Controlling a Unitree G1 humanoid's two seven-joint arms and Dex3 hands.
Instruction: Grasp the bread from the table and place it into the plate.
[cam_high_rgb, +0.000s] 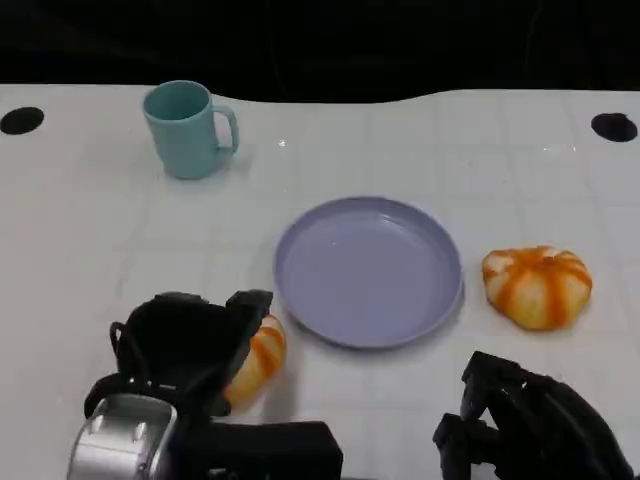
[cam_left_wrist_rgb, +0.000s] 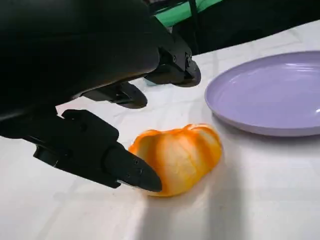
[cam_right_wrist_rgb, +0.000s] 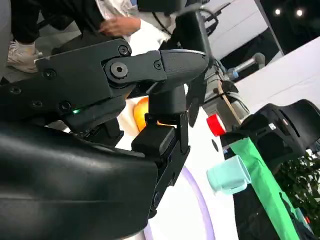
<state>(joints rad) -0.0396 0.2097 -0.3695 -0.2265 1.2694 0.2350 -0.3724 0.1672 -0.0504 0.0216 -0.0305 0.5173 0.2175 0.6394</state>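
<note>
Left hand (cam_high_rgb: 195, 345) fingers (cam_left_wrist_rgb: 132, 170) spread around bread (cam_left_wrist_rgb: 177, 157), one touching; right hand (cam_high_rgb: 525, 420) curled, cut off lower right.

You had two orange striped bread rolls, one at lower left (cam_high_rgb: 258, 362) and one at right (cam_high_rgb: 537, 286), one lavender plate (cam_high_rgb: 368, 270) at centre, and one teal mug (cam_high_rgb: 187, 129) at upper left.
</note>
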